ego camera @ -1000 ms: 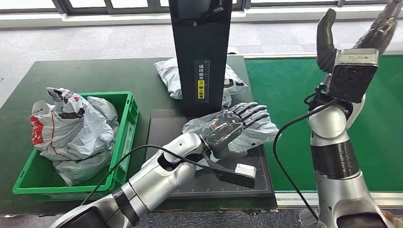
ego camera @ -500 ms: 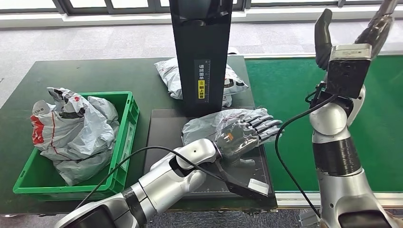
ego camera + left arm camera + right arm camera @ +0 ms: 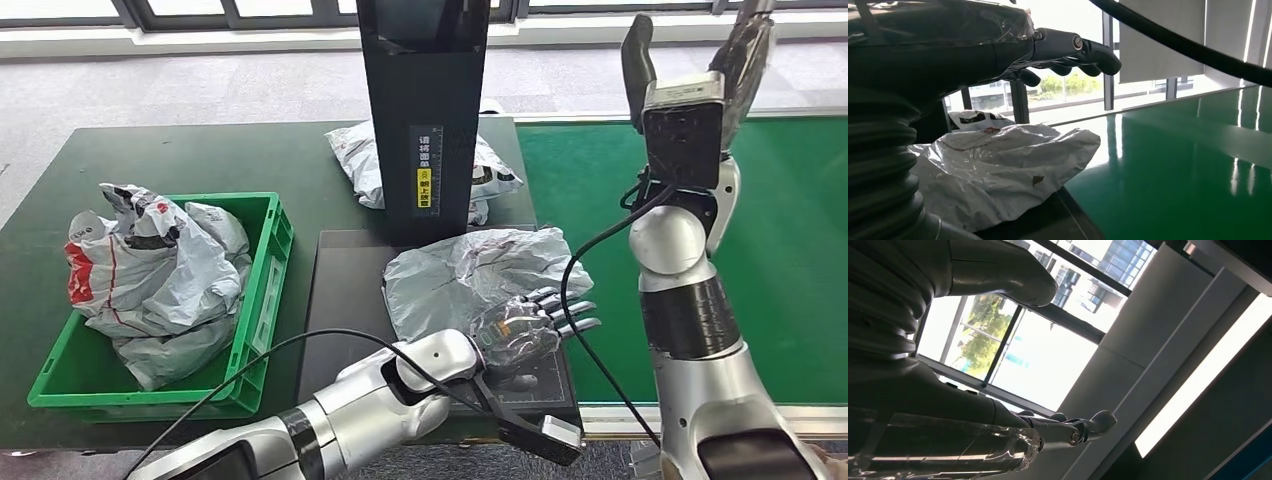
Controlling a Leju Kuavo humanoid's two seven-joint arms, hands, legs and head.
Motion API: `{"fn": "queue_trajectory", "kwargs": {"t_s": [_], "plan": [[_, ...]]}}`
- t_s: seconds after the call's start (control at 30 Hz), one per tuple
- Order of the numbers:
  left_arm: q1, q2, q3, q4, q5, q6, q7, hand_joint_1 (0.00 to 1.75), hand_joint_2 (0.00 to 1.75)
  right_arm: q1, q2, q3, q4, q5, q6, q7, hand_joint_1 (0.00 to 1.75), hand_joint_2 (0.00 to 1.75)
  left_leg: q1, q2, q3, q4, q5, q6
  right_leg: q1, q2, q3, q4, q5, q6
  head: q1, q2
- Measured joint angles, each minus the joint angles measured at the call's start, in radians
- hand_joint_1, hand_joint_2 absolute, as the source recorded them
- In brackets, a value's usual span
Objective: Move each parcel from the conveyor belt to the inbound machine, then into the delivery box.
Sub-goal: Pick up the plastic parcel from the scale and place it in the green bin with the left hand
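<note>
A crumpled grey parcel point(image 3: 470, 275) lies on the black plate point(image 3: 340, 290) of the inbound machine, in front of its black column point(image 3: 425, 110). My left hand point(image 3: 530, 325) hovers at the parcel's near right corner with fingers spread and holds nothing. In the left wrist view its fingers point(image 3: 1068, 47) reach out flat above the parcel point(image 3: 1003, 170). My right hand point(image 3: 690, 55) is raised high over the green conveyor belt point(image 3: 790, 250), thumb and fingers apart, empty. The right wrist view shows its fingers point(image 3: 1068, 430) against windows and ceiling.
A green delivery box point(image 3: 262, 290) on the left of the dark table holds several grey parcels point(image 3: 150, 270). Another parcel point(image 3: 495, 170) lies behind the machine's column. A black cable point(image 3: 590, 290) loops from my right arm near the plate's right edge.
My left hand has slid off the top of the parcel, toward me and to the right, leaving it on the plate. My raised right arm has swung a little left.
</note>
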Motion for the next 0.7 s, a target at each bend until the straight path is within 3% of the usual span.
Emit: {"fn": "queue_trajectory", "kwargs": {"t_s": [0.43,0.7], "plan": [[-0.020,-0.005,-0.160,0.013,0.113,-0.012,0.103,0.00,1.75,-0.037,0.049,0.005,0.026,0.036,0.046,0.022,0.00,1.75,0.000,-0.001,-0.001,0.000,0.000,0.001,-0.001,0.000,0.000,0.000,0.000,0.001,0.000,0.000],[-0.036,-0.005,-0.200,0.027,0.120,-0.012,0.163,0.00,1.75,-0.048,0.063,0.020,0.046,0.040,0.048,0.021,0.00,1.75,0.000,-0.001,-0.001,0.000,0.001,0.001,-0.001,0.000,0.000,0.000,0.000,0.001,0.000,0.000]]}}
